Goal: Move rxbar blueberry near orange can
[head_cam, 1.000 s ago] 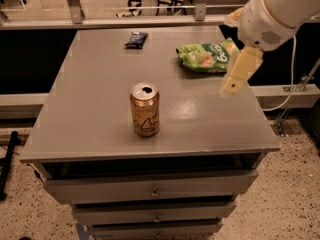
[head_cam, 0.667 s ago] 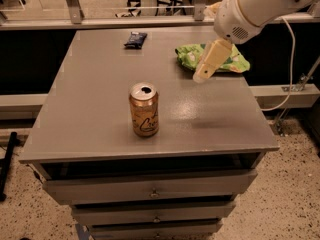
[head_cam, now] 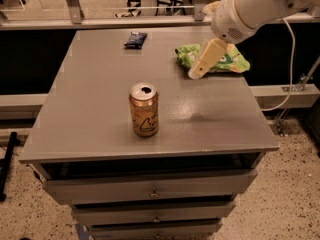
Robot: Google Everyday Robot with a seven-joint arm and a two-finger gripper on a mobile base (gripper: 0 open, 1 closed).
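The rxbar blueberry (head_cam: 135,39), a small dark navy wrapper, lies flat near the far edge of the grey table (head_cam: 90,109), left of centre. The orange can (head_cam: 144,109) stands upright near the table's front middle, pull-tab opening up. My gripper (head_cam: 196,72) hangs on the white arm coming in from the upper right, above the table's right half, in front of the green chip bag. It is well right of the bar and beyond the can, holding nothing I can see.
A green chip bag (head_cam: 225,59) lies at the far right of the table, partly behind the gripper. The table has drawers (head_cam: 150,189) below its front edge. A rail (head_cam: 100,21) runs behind the table; a cable (head_cam: 290,74) hangs at the right.
The arm and gripper have moved left and toward the far side, from the table's right edge to over the chip bag's left end. The can, bar and bag have not moved.
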